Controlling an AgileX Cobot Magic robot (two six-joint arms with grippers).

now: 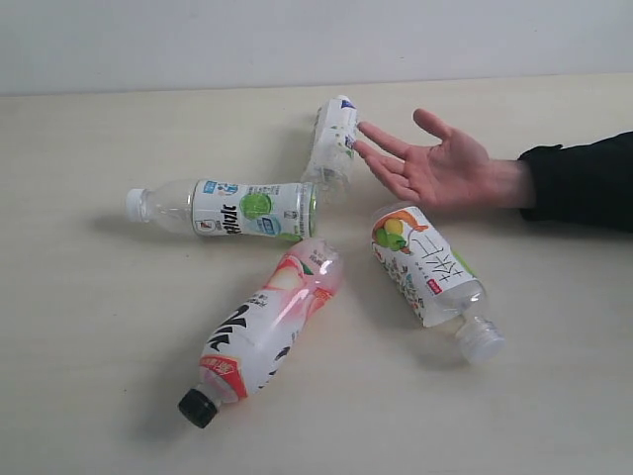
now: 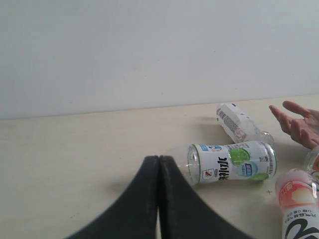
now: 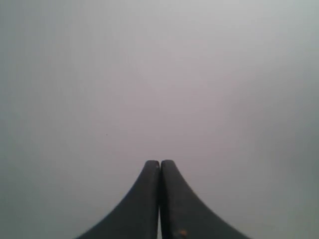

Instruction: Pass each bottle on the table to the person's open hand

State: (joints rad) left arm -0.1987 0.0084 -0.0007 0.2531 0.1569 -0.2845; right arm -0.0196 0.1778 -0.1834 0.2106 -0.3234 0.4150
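We find all four lying flat on the worktop [image 1: 99,346]: the lime-label bottle [image 1: 247,210], pink-label bottle [image 1: 262,336], orange-label bottle [image 1: 425,267] and white-label bottle [image 1: 333,139], the last just beside the open hand [image 1: 435,168]. The left gripper [image 2: 159,164] and right gripper [image 3: 160,167] are clenched, empty.

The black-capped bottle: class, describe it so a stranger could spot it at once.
Start at the open hand over the pale table. The black-capped bottle lies lowest in the exterior view, left of the hand. It alone has a pink label and black cap.

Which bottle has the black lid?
The pink-labelled bottle lying front-left in the exterior view. Only it has a black cap; the others' caps look pale.
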